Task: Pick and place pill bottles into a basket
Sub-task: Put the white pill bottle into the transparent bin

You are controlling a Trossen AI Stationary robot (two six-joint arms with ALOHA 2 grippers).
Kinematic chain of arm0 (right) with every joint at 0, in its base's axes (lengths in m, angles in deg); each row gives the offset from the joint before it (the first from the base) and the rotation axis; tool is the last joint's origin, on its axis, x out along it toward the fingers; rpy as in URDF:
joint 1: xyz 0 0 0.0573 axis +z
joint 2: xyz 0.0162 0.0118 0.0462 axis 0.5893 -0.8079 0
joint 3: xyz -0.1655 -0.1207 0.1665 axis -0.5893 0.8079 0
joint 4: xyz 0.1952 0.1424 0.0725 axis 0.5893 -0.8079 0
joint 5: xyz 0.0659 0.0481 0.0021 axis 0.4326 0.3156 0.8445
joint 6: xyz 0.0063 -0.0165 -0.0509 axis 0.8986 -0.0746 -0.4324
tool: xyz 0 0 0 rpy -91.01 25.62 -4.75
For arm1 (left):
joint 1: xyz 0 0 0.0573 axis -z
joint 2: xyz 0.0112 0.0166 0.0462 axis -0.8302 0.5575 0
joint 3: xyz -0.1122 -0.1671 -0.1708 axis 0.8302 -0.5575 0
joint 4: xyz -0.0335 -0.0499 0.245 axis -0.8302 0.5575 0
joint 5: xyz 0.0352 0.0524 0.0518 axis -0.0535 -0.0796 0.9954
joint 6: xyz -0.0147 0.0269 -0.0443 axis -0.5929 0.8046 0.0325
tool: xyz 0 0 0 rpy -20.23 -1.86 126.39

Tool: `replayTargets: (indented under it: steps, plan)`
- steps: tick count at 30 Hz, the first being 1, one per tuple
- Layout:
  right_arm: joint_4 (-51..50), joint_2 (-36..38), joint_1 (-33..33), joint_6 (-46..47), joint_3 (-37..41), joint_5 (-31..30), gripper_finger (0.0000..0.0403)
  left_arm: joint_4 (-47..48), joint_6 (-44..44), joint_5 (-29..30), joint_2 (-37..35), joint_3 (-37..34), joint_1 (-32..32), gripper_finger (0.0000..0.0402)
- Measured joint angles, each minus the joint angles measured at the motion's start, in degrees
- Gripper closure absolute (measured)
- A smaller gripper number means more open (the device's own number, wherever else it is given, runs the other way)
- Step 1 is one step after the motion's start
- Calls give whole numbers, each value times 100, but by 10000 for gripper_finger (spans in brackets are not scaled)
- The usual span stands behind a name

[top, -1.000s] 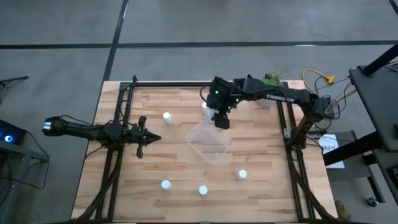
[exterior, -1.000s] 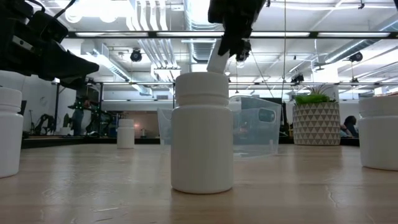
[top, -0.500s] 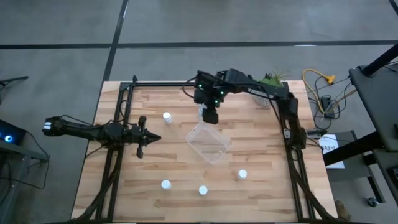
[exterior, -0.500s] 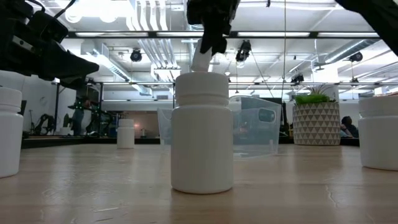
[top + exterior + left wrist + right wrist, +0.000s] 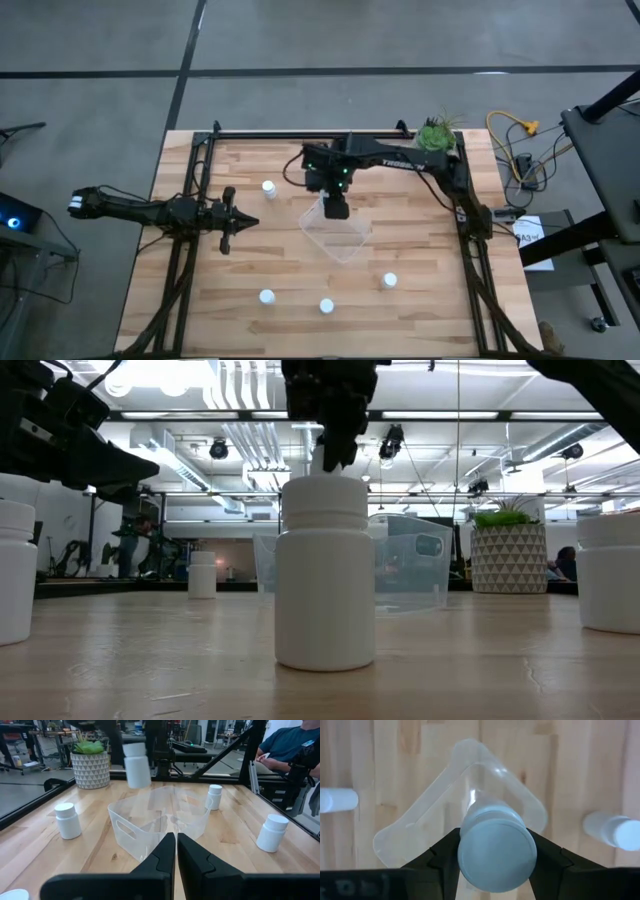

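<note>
My right gripper (image 5: pixel 337 207) hangs over the far corner of the clear basket (image 5: pixel 338 234), shut on a white pill bottle (image 5: pixel 136 765) held above the basket's open top. The basket stands on its bottom in the middle of the table and is seen empty in the left wrist view (image 5: pixel 160 820). Loose pill bottles stand upright on the table at the far left (image 5: pixel 268 188), near left (image 5: pixel 267 296), near middle (image 5: pixel 326 306) and near right (image 5: pixel 389 282). My left gripper (image 5: pixel 247 222) waits shut at the table's left, pointing level toward the basket. My right gripper pinches the pill bottle's cap end (image 5: pixel 465 852) between its two fingers (image 5: pixel 445 857), one on each side. The fingers come from above, pointing steeply down along the bottle. The bottle hangs below them, cap up and slightly tilted, lifted clear over the basket.
A patterned pot with a green plant (image 5: pixel 432 135) stands at the table's far right corner. Dark frame rails run along the left and right sides of the table (image 5: pixel 190 200). A seated person (image 5: pixel 295 745) shows beyond the table's edge.
My right gripper has carried the pill bottle toward the table's left and then toward the near edge, sinking a little and tipping more steeply down. It now hangs over the basket's far corner. The bottle stays in the hold.
</note>
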Motion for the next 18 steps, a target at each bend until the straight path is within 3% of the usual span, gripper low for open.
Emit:
replayTargets:
  steps: [18]
  plan:
    - [1032, 0, 33, -39, 1123, -46, 236, 7, -4, 0, 23, 0, 0, 402]
